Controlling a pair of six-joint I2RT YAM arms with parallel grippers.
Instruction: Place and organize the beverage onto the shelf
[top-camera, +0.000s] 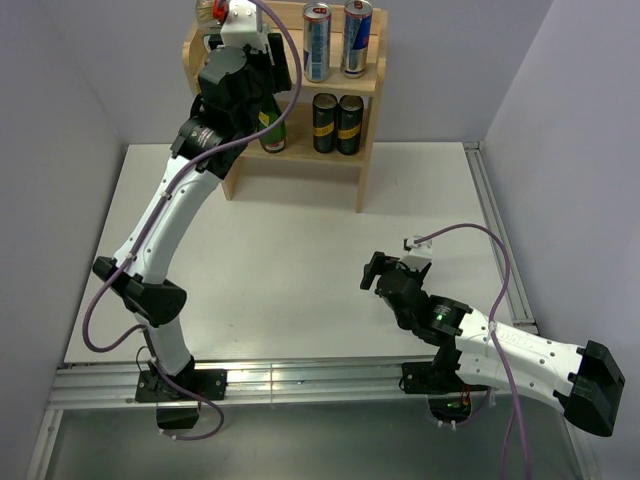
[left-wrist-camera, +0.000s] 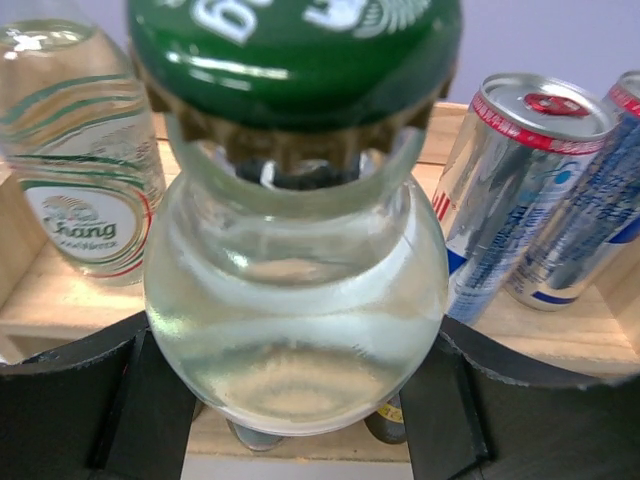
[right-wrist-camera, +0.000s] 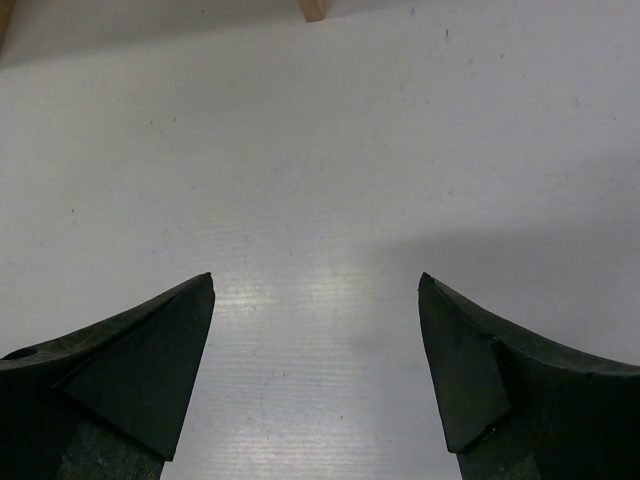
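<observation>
Clear green-capped bottle (left-wrist-camera: 295, 290), clamped in the left gripper (left-wrist-camera: 295, 410) at the shelf (top-camera: 366, 170), is judged last to place; right gripper (right-wrist-camera: 315, 320) is spread empty.

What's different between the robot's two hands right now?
The left gripper is shut on a clear bottle; the right gripper is open and empty. The left reaches up at the shelf; the right hangs low over the white table. Both have black fingers.
</observation>
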